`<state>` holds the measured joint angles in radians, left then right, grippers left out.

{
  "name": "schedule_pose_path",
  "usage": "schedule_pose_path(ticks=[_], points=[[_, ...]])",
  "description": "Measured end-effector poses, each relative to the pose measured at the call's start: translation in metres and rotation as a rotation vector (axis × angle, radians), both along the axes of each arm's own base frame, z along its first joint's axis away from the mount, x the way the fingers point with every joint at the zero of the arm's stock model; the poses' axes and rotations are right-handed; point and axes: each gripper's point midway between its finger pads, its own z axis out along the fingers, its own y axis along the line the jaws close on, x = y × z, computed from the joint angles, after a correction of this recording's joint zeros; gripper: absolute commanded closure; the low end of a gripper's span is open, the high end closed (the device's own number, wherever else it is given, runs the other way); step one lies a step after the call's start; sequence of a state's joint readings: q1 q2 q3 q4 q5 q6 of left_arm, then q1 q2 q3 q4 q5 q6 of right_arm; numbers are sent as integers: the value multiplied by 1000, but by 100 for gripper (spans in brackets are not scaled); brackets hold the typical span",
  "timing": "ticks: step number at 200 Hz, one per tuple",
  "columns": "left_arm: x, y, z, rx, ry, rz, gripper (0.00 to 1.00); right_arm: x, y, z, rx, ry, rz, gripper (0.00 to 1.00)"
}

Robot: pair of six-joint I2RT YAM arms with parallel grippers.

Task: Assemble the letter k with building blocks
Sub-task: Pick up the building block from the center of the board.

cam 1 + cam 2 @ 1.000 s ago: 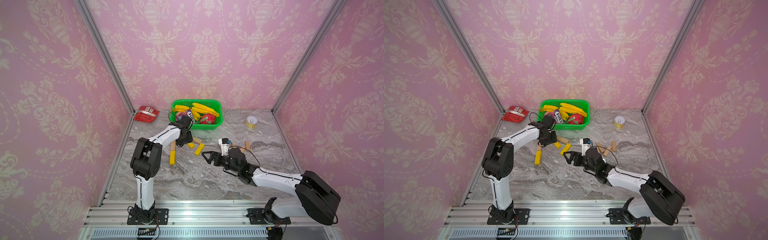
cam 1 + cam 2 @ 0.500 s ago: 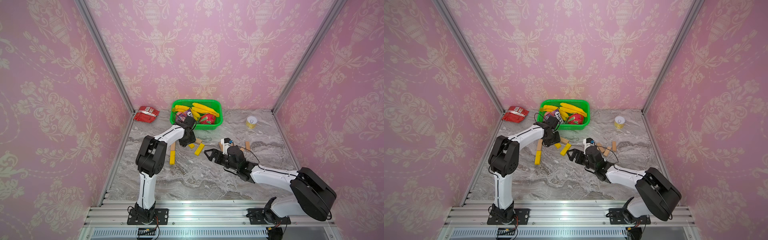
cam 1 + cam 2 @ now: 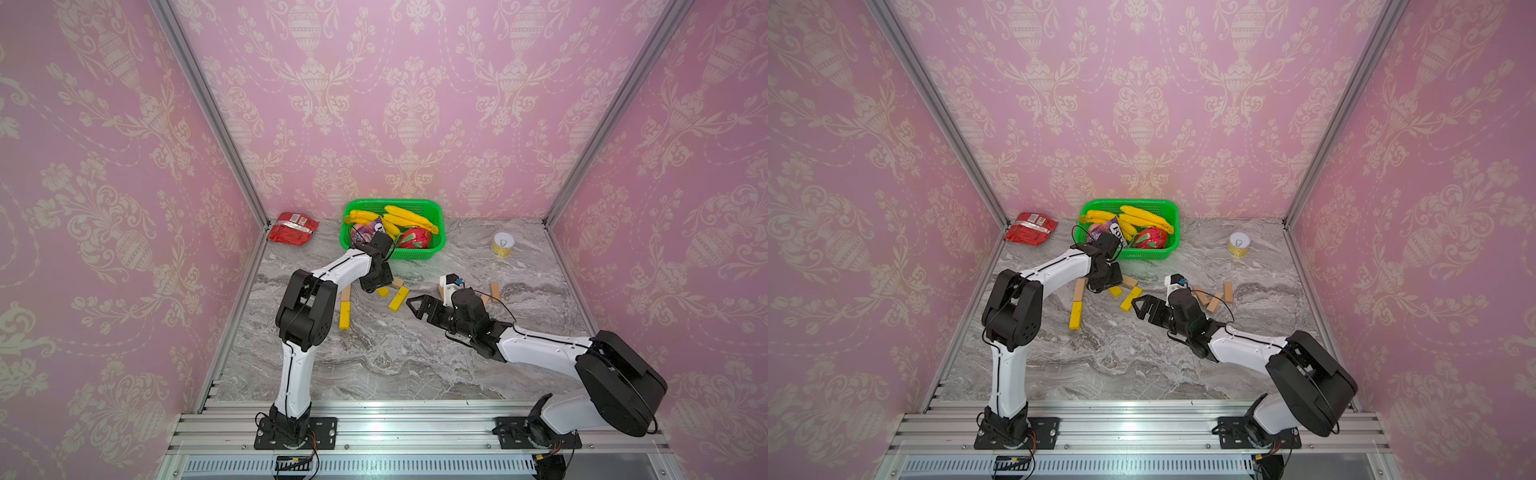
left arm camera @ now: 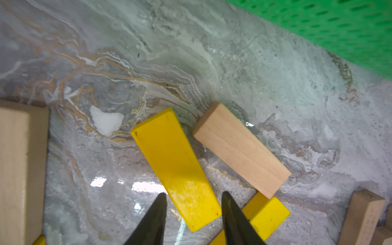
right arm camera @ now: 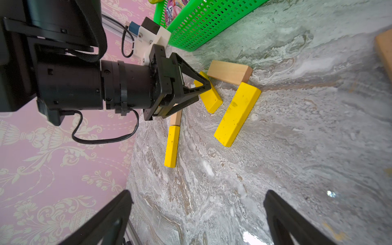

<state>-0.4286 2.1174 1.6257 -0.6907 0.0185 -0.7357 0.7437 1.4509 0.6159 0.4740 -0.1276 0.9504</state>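
**Item 1, left claw** (image 4: 194,197). I read the jaws as part-way apart, astride one end of the middle yellow block (image 4: 176,165). I cannot tell whether they actually pinch it.

**Item 2, right claw** (image 5: 197,197). The jaws are spread wide with nothing between them, over bare desk (image 3: 374,365), facing the yellow pieces.

**Item 3, building blocks of the letter k** (image 3: 1115,291). They lie left of the desk's centre, toward the far edge.
- Near yellow block (image 3: 344,315): flat, with its long axis running from near edge to far edge.
- Stem wood block (image 3: 345,293): continues that line end to end toward the far edge.
- Middle yellow block: flat, slanting toward the far left corner. That end is hidden under the left claw in both top views.
- Slanted yellow block (image 3: 398,299): long axis running near-left to far-right.
- Far wood block (image 3: 397,282): lies crosswise just beyond, with one end at the slanted block's far end.

**Item 4, three further wood blocks** (image 3: 1228,292). These sit right of centre, partly covered by the right arm.

**Item 5, surroundings.**
- Green basket (image 3: 432,253): holds bananas (image 3: 409,216) and a dragon fruit (image 3: 415,237). It stands at the far edge, just beyond the left claw.
- Red snack packet (image 3: 292,227): in the far left corner.
- Yellow tin (image 3: 503,244): toward the far right corner.
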Motion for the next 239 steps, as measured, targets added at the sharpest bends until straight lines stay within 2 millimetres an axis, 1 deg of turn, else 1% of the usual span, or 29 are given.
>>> schedule_pose_path(ticks=[60,92,118,131,140,165,195,239], points=[[0,4,-14,36,27,14,55,-1,0,0,5,4,9,0],[0,5,-15,40,28,14,60,0,0,0,5,4,8,0],[-2,9,-16,62,35,16,70,0,0,0,5,4,7,0],[-3,11,-17,73,33,12,78,0,0,-1,4,6,9,0],[-4,12,-16,77,28,8,81,0,0,-1,4,7,10,0],[-19,21,-17,101,38,-11,87,-1,1,-1,5,8,12,0],[-40,34,-17,139,55,-56,88,-1,1,0,9,7,16,0],[-59,42,-16,161,64,-128,88,0,2,2,20,0,15,0]])
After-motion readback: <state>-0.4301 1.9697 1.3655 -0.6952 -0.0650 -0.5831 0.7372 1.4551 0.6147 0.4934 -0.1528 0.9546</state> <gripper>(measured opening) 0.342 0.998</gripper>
